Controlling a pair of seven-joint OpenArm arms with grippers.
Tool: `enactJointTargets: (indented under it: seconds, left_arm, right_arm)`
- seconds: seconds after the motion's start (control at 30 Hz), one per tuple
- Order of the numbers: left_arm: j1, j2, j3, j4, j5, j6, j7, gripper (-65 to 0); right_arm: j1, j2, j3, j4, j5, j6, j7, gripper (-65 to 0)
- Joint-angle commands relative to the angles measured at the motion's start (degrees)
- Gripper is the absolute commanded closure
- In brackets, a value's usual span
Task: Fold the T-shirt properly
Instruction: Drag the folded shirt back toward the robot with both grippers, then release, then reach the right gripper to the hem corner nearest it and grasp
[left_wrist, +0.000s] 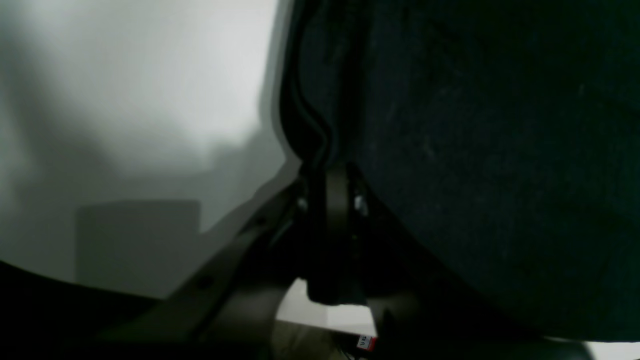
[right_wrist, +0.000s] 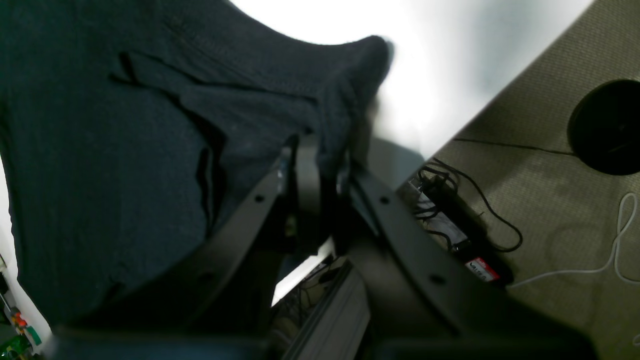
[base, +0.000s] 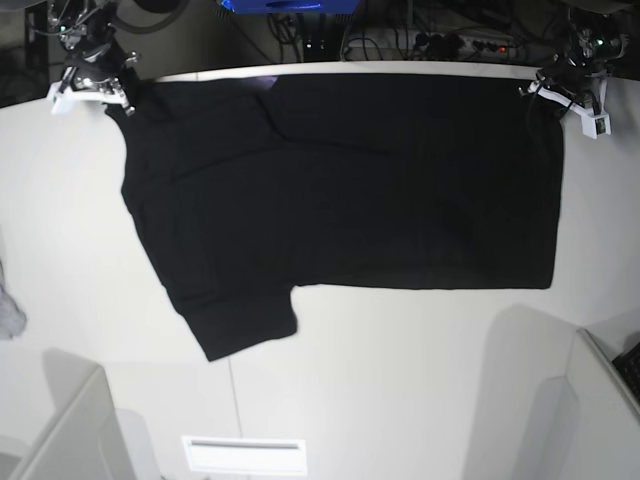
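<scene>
White table (base: 400, 380) fills most of the base view, and across its far half the T-shirt (base: 340, 190) is spread flat and wide, plain black side up, with no print showing. Its top edge runs along the far edge of the table, one short sleeve (base: 240, 325) juts toward the near side at the lower left of the cloth, and the straight hem stands on the right of that view. Short slanting creases cross the upper left part of the cloth.

At the far left corner of the base view the right gripper (base: 100, 85) sits at the shirt's shoulder corner; at the far right corner the left gripper (base: 565, 95) sits at the hem corner. Both arms are well apart, one at each end of the garment's far edge.

Seen from the right wrist, a bunched fold of dark knit cloth (right_wrist: 345, 100) lies between the black fingers (right_wrist: 305, 175), which stand slightly parted around it; whether they truly pinch it I cannot tell. Seen from the left wrist, the fingers (left_wrist: 336, 200) are clenched on a doubled edge of the shirt (left_wrist: 475, 150), the cloth rising from them and filling the right side of that picture.

Beyond the table edge in the right wrist view lie carpet (right_wrist: 540, 200), a black power strip (right_wrist: 457, 230) with dark cables, and a thin white cable (right_wrist: 615, 240).

A small grey-white cloth scrap (base: 8, 310) rests at the left edge of the table.
</scene>
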Motion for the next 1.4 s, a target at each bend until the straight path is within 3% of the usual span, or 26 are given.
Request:
enactJointTargets:
  seconds: [0.0,0.1,0.17,0.2,0.37,0.63,0.73,0.83,0.9,0.97,1.1,1.13,1.37]
  left_arm:
    - [0.57,-0.63,-0.34,0.67,0.07,-0.06,0.17,-1.0]
    - [0.65,-0.45,-2.18,0.76,0.07,-0.06,0.17,-28.0]
    - [0.30,0.34,-5.00,0.32,0.07,-0.06,0.17,-40.5]
    - [0.22,0.60,-6.23,0.32,0.16,-0.06,0.17,-42.9]
    - [0.30,0.43,-10.01,0.85,0.33,-0.06,0.17,-43.4]
    - [0.13,0.34,-21.97,1.64,0.16,-0.06,0.17,-43.4]
    - [0.13,0.34,-24.78,4.98,0.07,-0.06,0.17,-43.4]
    - [-0.05,0.43,-25.13,8.67,0.07,-0.06,0.17,-43.1]
    - [-1.46,0.34,-25.04,10.52,-0.02,-0.06,0.17,-39.8]
    - [-2.77,0.43,-25.04,11.57,-0.02,-0.06,0.34,-30.9]
    - [-5.50,0.34,-25.04,12.01,-0.02,-0.06,0.43,-2.5]
    - [-5.85,0.25,-25.04,12.01,-0.02,-0.06,0.43,0.0]
    - [-6.11,-0.45,-25.04,12.01,-0.02,-0.06,0.43,0.0]
  right_arm:
    - [-0.36,0.32,0.42,1.11,0.35,0.33,0.51,-16.5]
    - [-1.06,0.32,0.50,1.11,0.35,0.33,0.78,-34.1]
    - [-1.50,0.41,0.50,1.20,0.35,0.33,0.86,-36.0]
    - [-1.59,0.41,0.50,1.38,0.35,0.33,0.86,-35.7]
    - [-2.21,0.23,3.49,1.47,0.35,0.33,0.86,-35.6]
    - [-2.29,0.67,7.71,4.37,0.35,0.33,0.86,-35.7]
    - [-1.15,0.76,7.45,7.36,0.27,3.67,0.60,-35.7]
    - [2.72,2.34,6.39,7.71,0.00,6.75,0.43,-35.6]
    - [5.44,4.89,3.32,6.92,-0.09,6.66,-1.33,-35.6]
    - [8.34,7.35,0.77,6.65,-0.09,6.66,-3.36,-35.6]
    - [14.76,10.96,-3.80,4.45,-0.09,6.66,-6.17,-35.6]
    - [16.34,11.57,-4.77,3.58,-0.09,6.66,-6.43,-35.6]
    - [27.51,16.49,-11.28,-6.62,-0.09,6.66,-6.78,-35.6]
